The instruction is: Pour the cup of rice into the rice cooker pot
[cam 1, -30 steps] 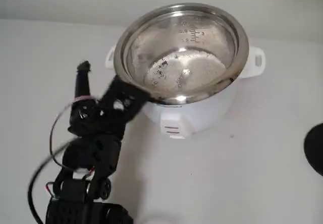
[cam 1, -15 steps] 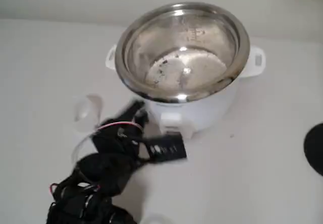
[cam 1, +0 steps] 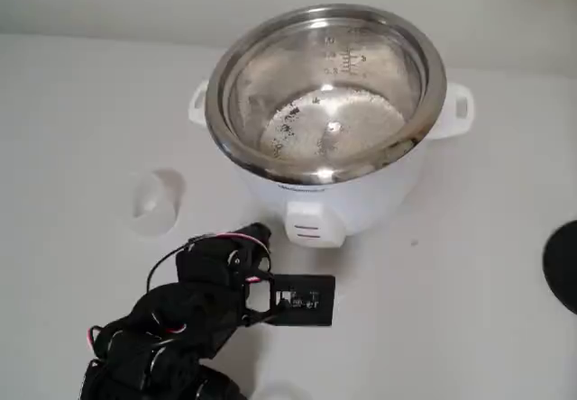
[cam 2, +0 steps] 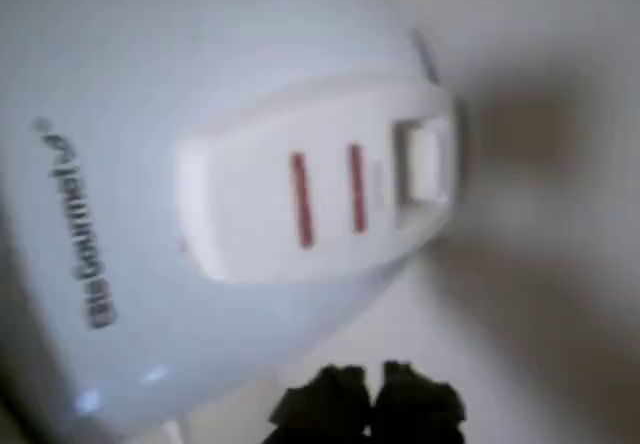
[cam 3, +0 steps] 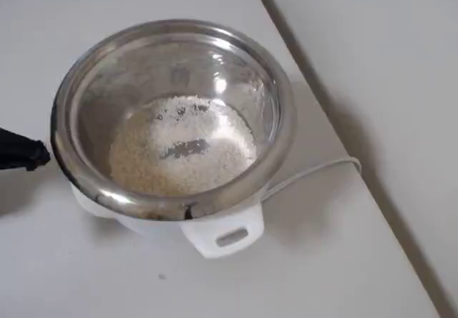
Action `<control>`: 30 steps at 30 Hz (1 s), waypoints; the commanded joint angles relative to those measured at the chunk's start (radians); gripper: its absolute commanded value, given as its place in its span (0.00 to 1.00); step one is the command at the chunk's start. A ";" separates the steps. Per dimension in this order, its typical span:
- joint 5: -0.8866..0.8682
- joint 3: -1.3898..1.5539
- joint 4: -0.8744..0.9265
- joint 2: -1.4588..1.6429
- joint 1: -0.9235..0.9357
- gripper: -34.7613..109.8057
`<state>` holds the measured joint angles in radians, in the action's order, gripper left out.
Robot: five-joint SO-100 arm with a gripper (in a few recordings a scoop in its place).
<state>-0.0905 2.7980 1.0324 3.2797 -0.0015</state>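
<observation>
Apparently done: the rice (cam 3: pixel 182 153) lies in the rice cooker pot (cam 1: pixel 325 94), the empty cup (cam 1: pixel 155 201) stands beside it, jaws together, holding nothing.

"Elite Gourmet" on white cooker body (cam 2: pixel 120 164)

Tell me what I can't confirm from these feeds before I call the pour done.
- Cup, fixed view: pale against the table and blurred; whether grains remain inside can't be told.
- Gripper, wrist view: fingertips close together at the bottom edge, blurred and cut off; open or shut is unclear.
- Rice cooker pot, wrist view: blurred white body, interior hidden.
- Rice, fixed view: glare on the steel blurs the grains; overhead shows them less clearly.
</observation>
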 commanded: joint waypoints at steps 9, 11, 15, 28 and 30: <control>0.005 0.133 0.144 0.011 -0.048 0.24; 0.026 0.179 0.152 0.011 -0.049 0.24; 0.014 0.193 0.175 0.011 -0.032 0.24; 0.014 0.193 0.175 0.011 -0.035 0.24; 0.014 0.193 0.175 0.011 -0.035 0.24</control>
<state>-0.0813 2.9928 1.2042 3.2812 -0.0445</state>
